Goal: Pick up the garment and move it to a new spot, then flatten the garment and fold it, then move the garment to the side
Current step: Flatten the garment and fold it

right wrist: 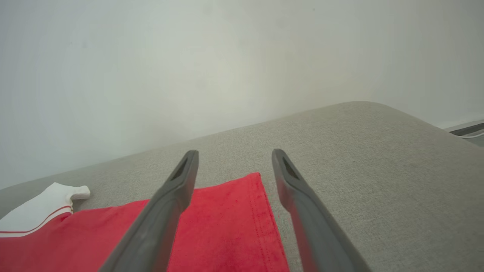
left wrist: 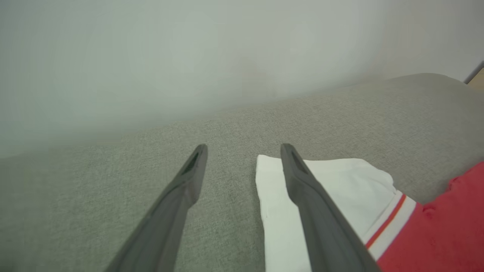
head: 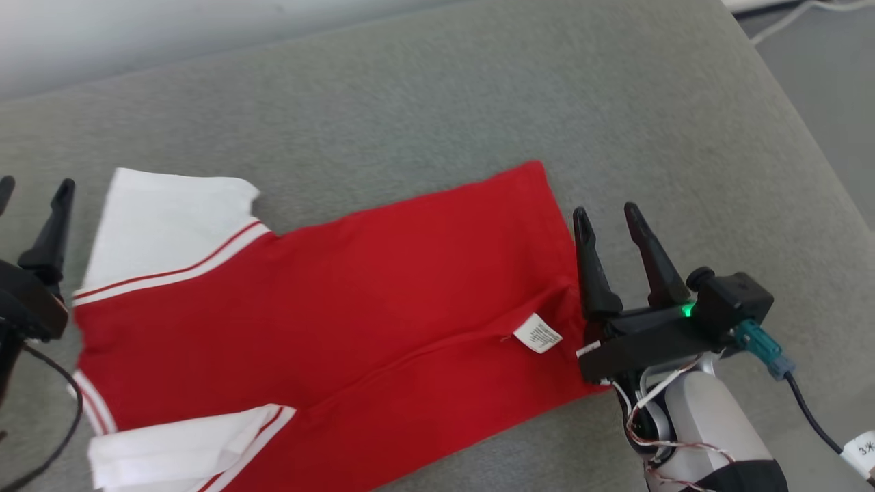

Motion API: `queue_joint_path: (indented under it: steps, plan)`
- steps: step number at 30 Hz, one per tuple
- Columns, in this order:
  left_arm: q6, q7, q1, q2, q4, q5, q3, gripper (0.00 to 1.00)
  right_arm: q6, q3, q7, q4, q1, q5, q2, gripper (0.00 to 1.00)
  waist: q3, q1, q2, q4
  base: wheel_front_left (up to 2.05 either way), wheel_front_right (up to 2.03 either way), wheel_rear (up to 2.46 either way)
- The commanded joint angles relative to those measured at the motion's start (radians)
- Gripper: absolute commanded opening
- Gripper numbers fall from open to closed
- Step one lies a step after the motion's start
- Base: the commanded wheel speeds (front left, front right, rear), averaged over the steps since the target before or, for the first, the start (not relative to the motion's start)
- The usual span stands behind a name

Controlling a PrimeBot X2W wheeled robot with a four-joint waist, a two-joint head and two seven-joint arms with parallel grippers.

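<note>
Head view: my right gripper (head: 604, 209) stands with its two fingers spread apart and nothing between them. It sits just beside the hem end of the shirt (head: 342, 294), and its dark base overlaps the corner of the red cloth in the picture; I cannot tell if it actually touches. A green light (head: 685, 311) glows on the mount, and a black cable (head: 810, 413) trails off behind the wrist. In the right wrist view one finger lies over the red cloth and the other over bare grey fabric, with the stitched hem running between them.

My left gripper (head: 35, 182) is at the far left edge, fingers also parted and empty, next to the upper white sleeve (head: 164, 219). In the left wrist view one finger crosses that sleeve and the other is over the bare cushion.

The shirt lies spread on the grey cushion (head: 478, 102), sleeves toward my left and hem toward my right. It is red, with white sleeves trimmed in red and white stripes. A long crease runs through the body toward the hem, and a small white label (head: 538, 333) lies on the cloth near the right gripper. The lower sleeve (head: 178, 444) runs off the bottom edge. A pale wall rises behind the cushion.
</note>
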Motion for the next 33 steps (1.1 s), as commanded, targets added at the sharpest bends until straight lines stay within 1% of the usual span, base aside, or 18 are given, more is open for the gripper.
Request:
queue_joint_path:
  steps: [1,5,8,10,12,15,21,22,23,24,30,31,33]
  plan:
    - [0.0,0.009,-0.026,0.022,0.015,-0.026,-0.022,1.0,-0.001,0.006,-0.005,-0.004,-0.019,0.01,0.002,1.0,0.071,-0.0004,-0.0002,-0.071,0.0,0.0,0.0]
    - [0.0,0.031,-0.069,0.058,0.045,-0.068,-0.086,1.0,-0.001,0.015,-0.005,-0.01,-0.039,0.018,0.002,1.0,0.088,-0.0004,-0.0002,-0.09,0.0,0.0,0.0]
    - [0.0,0.048,-0.099,0.07,0.076,-0.107,-0.117,1.0,-0.001,0.019,-0.005,-0.014,-0.047,0.024,0.002,1.0,0.097,-0.0004,-0.0002,-0.1,0.0,0.0,0.0]
    - [0.0,0.064,-0.123,0.088,0.106,-0.118,-0.141,1.0,-0.001,0.028,-0.005,-0.017,-0.054,0.028,0.002,1.0,0.106,-0.0004,-0.0002,-0.109,0.0,0.0,0.0]
    - [0.0,0.076,-0.146,0.087,0.13,-0.138,-0.164,1.0,-0.001,0.034,-0.005,-0.019,-0.057,0.033,0.002,1.0,0.114,-0.0004,-0.0002,-0.117,0.0,0.0,0.0]
    - [0.0,0.085,-0.18,0.103,0.165,-0.139,-0.196,1.0,-0.001,0.04,-0.005,-0.02,-0.059,0.038,0.002,1.0,0.124,-0.0004,-0.0002,-0.128,0.0,0.0,0.0]
    - [0.0,0.098,-0.221,0.102,0.211,-0.166,-0.26,1.0,-0.001,0.044,-0.005,-0.021,-0.058,0.04,0.002,1.0,0.129,-0.0004,-0.0002,-0.138,0.0,0.0,0.0]
    - [0.0,0.103,-0.226,0.103,0.218,-0.168,-0.274,0.77,-0.001,0.044,-0.005,-0.02,-0.058,0.04,0.002,1.0,0.129,-0.0004,-0.0002,-0.138,0.0,0.0,0.0]
    - [0.0,0.1,-0.233,0.104,0.225,-0.173,-0.28,0.47,-0.001,0.043,-0.005,-0.019,-0.059,0.04,0.002,1.0,0.129,-0.0004,-0.0002,-0.138,0.0,0.0,0.0]
    - [0.0,0.097,-0.238,0.105,0.23,-0.172,-0.29,0.0,-0.001,0.043,-0.005,-0.018,-0.061,0.039,0.001,1.0,0.128,-0.0004,-0.0002,-0.137,0.0,0.0,0.0]
    - [0.0,0.072,-0.273,0.099,0.256,-0.17,-0.324,0.0,-0.001,0.047,-0.005,0.007,-0.078,0.025,0.002,1.0,0.12,-0.0004,-0.0002,-0.123,0.0,0.0,0.0]
    - [0.0,0.061,-0.28,0.089,0.256,-0.177,-0.343,0.0,-0.001,0.048,-0.005,0.048,-0.084,0.016,0.001,1.0,0.114,-0.0004,-0.0002,-0.113,0.0,0.0,0.0]
    - [0.0,0.049,-0.289,0.086,0.251,-0.182,-0.357,0.0,-0.001,0.048,-0.005,0.078,-0.112,0.008,0.001,1.0,0.11,-0.0004,-0.0002,-0.102,0.0,0.0,0.0]
